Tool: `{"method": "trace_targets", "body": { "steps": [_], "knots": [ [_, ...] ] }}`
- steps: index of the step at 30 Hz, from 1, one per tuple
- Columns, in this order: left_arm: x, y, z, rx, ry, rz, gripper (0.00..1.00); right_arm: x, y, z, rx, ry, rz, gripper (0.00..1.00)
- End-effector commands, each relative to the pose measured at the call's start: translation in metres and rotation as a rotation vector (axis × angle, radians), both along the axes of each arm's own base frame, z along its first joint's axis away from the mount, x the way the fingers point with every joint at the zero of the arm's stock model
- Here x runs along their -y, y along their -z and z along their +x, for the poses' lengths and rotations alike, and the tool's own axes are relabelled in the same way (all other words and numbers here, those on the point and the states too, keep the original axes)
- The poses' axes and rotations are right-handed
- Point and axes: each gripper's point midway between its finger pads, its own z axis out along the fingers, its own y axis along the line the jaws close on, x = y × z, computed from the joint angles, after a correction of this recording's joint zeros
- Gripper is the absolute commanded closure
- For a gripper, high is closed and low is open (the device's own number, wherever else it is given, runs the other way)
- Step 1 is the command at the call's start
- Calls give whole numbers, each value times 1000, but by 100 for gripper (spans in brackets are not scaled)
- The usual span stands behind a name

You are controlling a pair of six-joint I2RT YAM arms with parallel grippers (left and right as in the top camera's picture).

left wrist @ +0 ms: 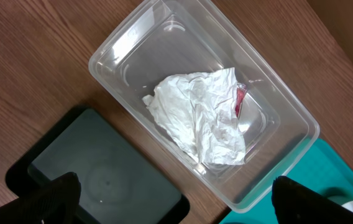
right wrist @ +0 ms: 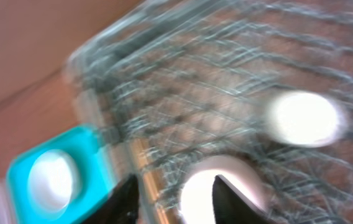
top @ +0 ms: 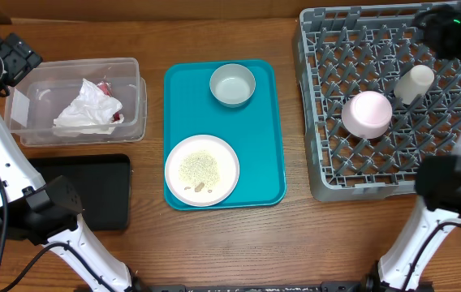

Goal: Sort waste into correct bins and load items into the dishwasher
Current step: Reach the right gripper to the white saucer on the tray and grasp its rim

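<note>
Right tool (right wrist: pixel 175 182) hangs parted and empty over the dish rack (top: pixel 312 146) at frame right, where a cup (top: pixel 415 83) and pink bowl (top: pixel 367 113) already sit, left tool (left wrist: pixel 176 196) is wide open above the binned napkin (left wrist: pixel 195 118), so I'd say loading's underway and next is reaching for the second bowl (top: pixel 232 84) on the teal tray (top: pixel 263 162).

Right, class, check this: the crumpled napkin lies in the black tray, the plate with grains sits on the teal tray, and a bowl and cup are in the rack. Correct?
One slip: the napkin lies in the clear tub, not the black tray, as the left wrist view shows. The plate on the teal tray and the bowl and cup in the rack stand.
</note>
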Motion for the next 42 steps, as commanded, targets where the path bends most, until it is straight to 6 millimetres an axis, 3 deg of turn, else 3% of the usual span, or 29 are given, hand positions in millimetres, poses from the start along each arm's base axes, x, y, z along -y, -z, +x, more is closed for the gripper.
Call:
{"method": "trace_targets", "body": {
  "steps": [1,3,7,14,21,27,31,37,42],
  "knots": [
    [1,2,1,-12,20,9,0,-94,-29,-1,104,-296,85,48],
    [1,2,1,-12,20,9,0,-141,-25,1,114,-388,78,39],
    [1,2,1,-12,20,9,0,-215,-11,9,155,-486,3,0],
    [1,2,1,-12,20,9,0,-316,40,11,197,-533,-115,0],
    [1,2,1,-12,20,9,0,-373,144,6,137,-503,-173,5],
    [1,2,1,-12,20,9,0,-394,209,-4,57,-564,-209,9],
    [1,2,1,-12,20,9,0,-392,232,-10,11,-591,-237,28],
    [1,2,1,-12,20,9,0,-387,240,-17,-33,-598,-253,53],
    [1,2,1,-12,20,9,0,-386,230,-24,-61,-600,-258,74]
  ]
}}
